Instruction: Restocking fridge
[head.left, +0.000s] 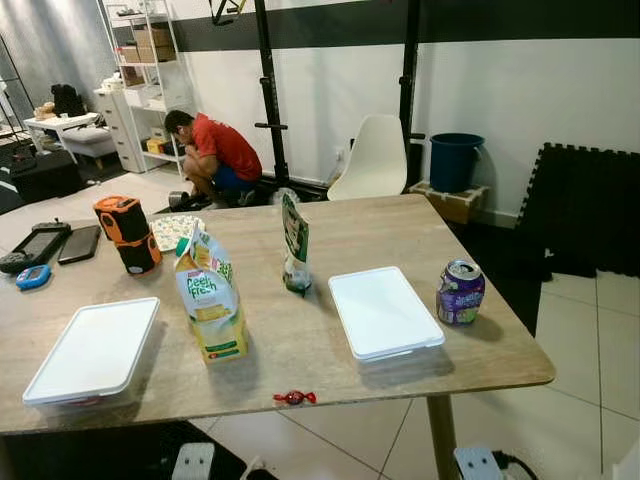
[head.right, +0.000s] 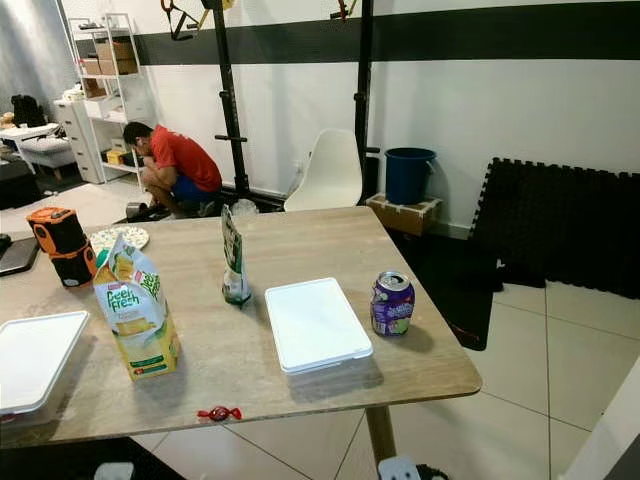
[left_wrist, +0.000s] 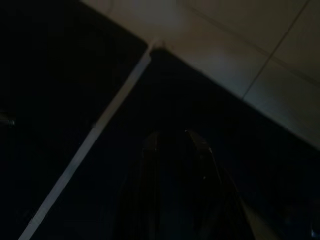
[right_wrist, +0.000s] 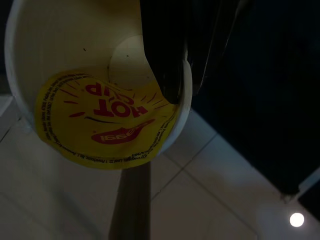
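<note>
On the wooden table (head.left: 330, 225) stand a Peel Fresh juice carton (head.left: 210, 300), a green snack packet (head.left: 294, 245) and a purple drink can (head.left: 460, 292). Two flat white lidded containers lie there, one right of the middle (head.left: 383, 311) and one at the front left (head.left: 93, 352). In the dim right wrist view, my right gripper (right_wrist: 182, 85) is shut on the rim of a white cup (right_wrist: 75, 55) with a yellow "HOT CUP" label, held low above the tiled floor. The left wrist view is very dark; my left gripper (left_wrist: 175, 142) hangs over a dark mat and pale tiles.
A red wrapped candy (head.left: 295, 398) lies at the table's front edge. An orange-black speaker (head.left: 127, 232), a patterned plate (head.left: 172, 231) and handheld devices (head.left: 40, 245) sit at the back left. A person (head.left: 215, 150) crouches beyond the table near a white chair (head.left: 375, 160) and a blue bin (head.left: 455, 160).
</note>
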